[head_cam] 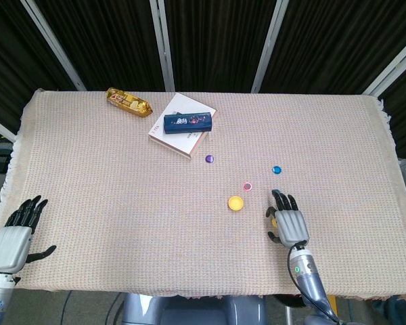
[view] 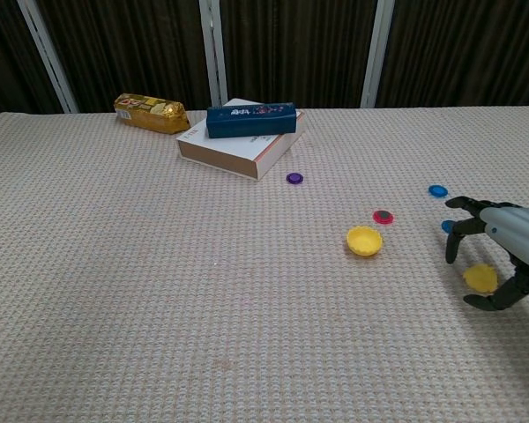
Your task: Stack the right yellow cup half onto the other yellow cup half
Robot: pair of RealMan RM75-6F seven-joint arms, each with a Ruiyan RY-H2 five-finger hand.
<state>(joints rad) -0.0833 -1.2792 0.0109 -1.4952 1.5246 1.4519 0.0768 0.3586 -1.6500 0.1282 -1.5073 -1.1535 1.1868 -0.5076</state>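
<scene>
One yellow cup half (head_cam: pixel 235 202) lies mouth up near the table's middle, also seen in the chest view (view: pixel 364 240). The right yellow cup half (view: pixel 480 278) lies to its right. My right hand (view: pixel 509 238) arches over that half, its fingers (view: pixel 454 242) curved down on the left side and the thumb low in front, none plainly touching it. In the head view my right hand (head_cam: pixel 289 222) covers that cup half. My left hand (head_cam: pixel 15 234) rests open at the table's front left corner, far from both halves.
A white book (head_cam: pixel 177 133) with a blue case (head_cam: pixel 187 121) on top sits at the back, a gold snack pack (head_cam: pixel 129 101) beside it. Small discs lie near the cups: purple (head_cam: pixel 209 159), red (head_cam: pixel 247 185), blue (head_cam: pixel 277 170).
</scene>
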